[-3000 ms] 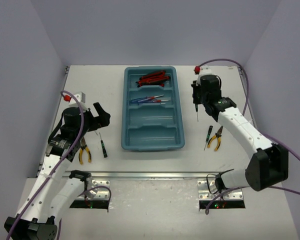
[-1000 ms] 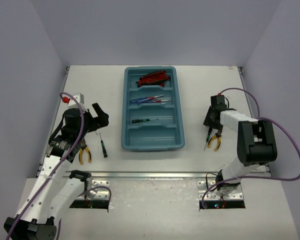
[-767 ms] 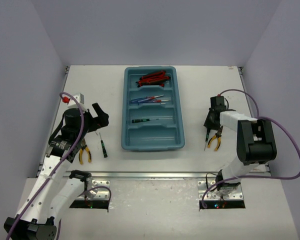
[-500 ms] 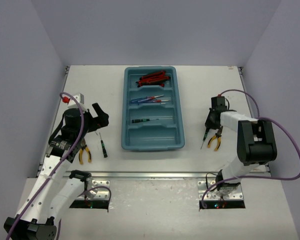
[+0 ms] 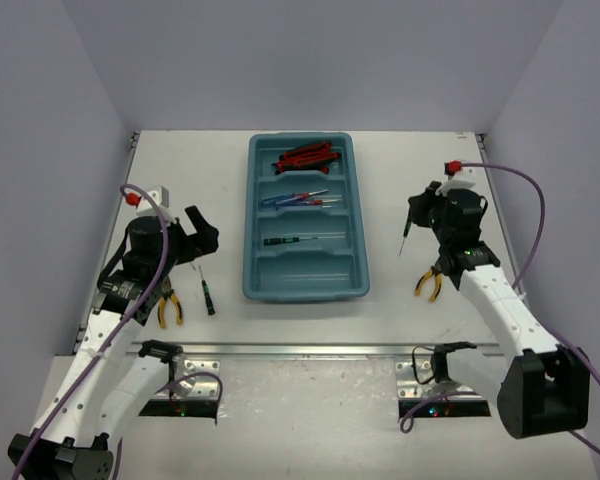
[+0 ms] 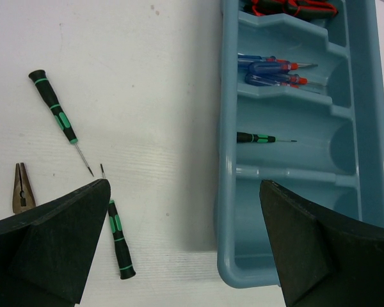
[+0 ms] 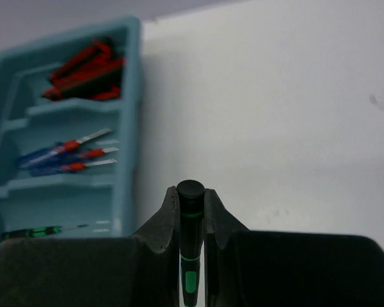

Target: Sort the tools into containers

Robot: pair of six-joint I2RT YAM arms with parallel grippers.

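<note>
Your right tool [image 7: 191, 199] pinches a screwdriver [image 5: 406, 233] (shaft hanging downward); the tray [image 5: 305, 290] lies to its left, well apart.

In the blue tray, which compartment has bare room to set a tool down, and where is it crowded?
The nearest compartment, between the front rim and the divider, is bare. The next holds one thin screwdriver. The farthest is crowded with red knives.

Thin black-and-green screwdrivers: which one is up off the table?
The screwdriver pinched in the right pincer, right of the tray. Another lies in the tray; two lie flat on the table.
</note>
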